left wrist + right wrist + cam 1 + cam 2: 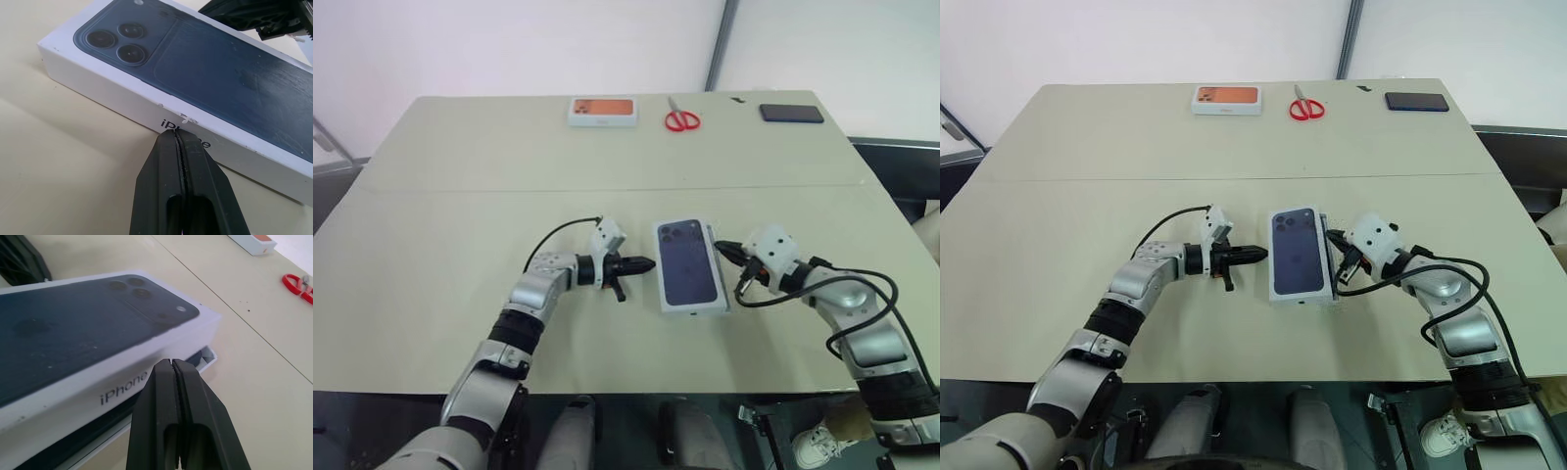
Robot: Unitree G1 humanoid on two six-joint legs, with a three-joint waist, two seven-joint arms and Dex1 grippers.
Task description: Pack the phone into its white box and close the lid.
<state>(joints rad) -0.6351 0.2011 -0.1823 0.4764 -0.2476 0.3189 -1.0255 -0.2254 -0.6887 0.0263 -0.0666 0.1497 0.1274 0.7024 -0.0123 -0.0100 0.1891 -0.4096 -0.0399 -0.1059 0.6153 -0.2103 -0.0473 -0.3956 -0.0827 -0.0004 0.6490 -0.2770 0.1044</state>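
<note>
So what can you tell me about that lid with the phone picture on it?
The lid is a white cardboard cover with a dark-blue phone image and camera cluster on top and "iPhone" printed on its long sides. It lies flat near the front of the table, set slightly askew over the white box, whose corner pokes out on the right, so it is not fully seated. The shut fingers of the left gripper and right gripper flank its long sides.

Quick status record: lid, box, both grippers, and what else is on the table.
lid: over the box, askew, not seated
box: base corner sticks out beneath the lid on the right gripper's side
left gripper: shut, tip at lid's side
right gripper: shut, tip at lid's opposite side
far edge: orange-phone box, scissors, black phone
</note>
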